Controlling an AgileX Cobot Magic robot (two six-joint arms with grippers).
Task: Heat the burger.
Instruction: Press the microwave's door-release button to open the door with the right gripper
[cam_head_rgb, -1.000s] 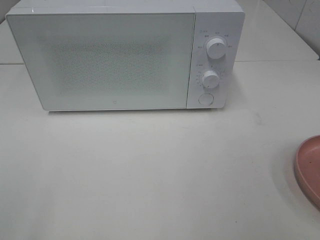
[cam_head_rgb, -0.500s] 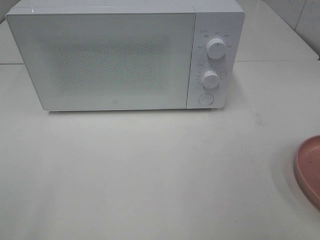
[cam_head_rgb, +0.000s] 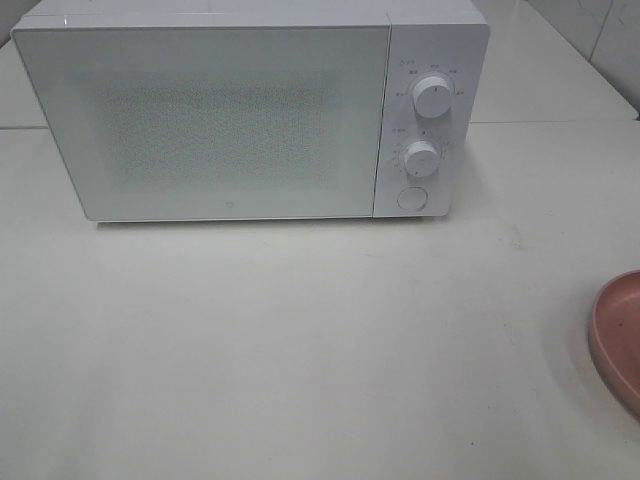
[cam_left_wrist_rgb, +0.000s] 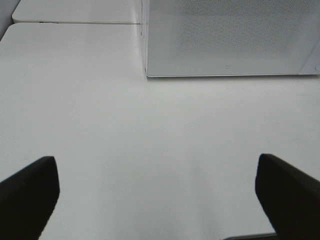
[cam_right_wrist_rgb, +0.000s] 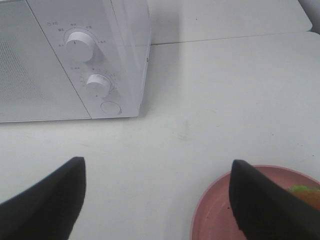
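White bench (cam_head_rgb: 300, 350): microwave (cam_head_rgb: 220, 120), door shut, at back edge. Burger (cam_right_wrist_rgb: 306, 192): on plate (cam_head_rgb: 622, 335) toward right edge, mostly hidden. Likely light, soft, loosely stacked; grip bun sides gently, low. Left fingers (cam_left_wrist_rgb: 27, 195), right fingers (cam_right_wrist_rgb: 47, 200): spread, empty.

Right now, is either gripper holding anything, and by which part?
Nothing is held. The left gripper and the right gripper both stand open and empty. The burger lies on the plate.
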